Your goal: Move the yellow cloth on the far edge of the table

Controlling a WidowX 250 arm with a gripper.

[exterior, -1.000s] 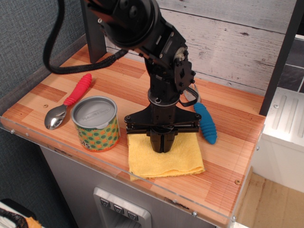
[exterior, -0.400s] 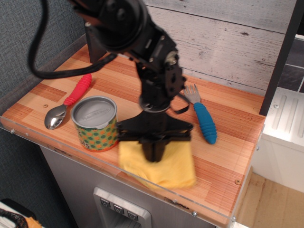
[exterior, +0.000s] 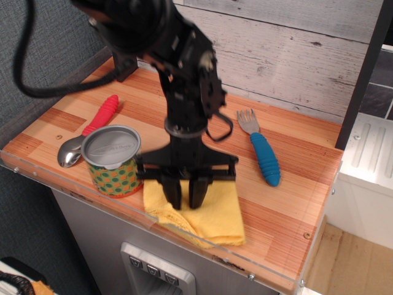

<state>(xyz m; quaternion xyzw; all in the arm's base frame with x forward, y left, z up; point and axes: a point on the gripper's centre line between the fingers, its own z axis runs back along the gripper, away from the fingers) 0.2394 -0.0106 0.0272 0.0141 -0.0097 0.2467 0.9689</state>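
Note:
The yellow cloth (exterior: 206,216) lies rumpled on the striped wood table (exterior: 295,184), at its near edge against the clear plastic rim. My gripper (exterior: 185,198) points straight down over the cloth's left part. Its two black fingers (exterior: 174,193) stand apart, with their tips on or just above the cloth. The cloth's far left part is hidden behind the fingers.
A green-and-orange patterned can (exterior: 113,161) stands just left of the gripper, close to its crossbar. A red-handled spoon (exterior: 92,126) lies at the left. A blue-handled fork (exterior: 263,157) lies to the right. A grey plank wall runs behind the table.
The gripper dragged the cloth left and toward the near edge, and its fingers have come apart. The cloth is now rumpled. The can has shifted a little to the left.

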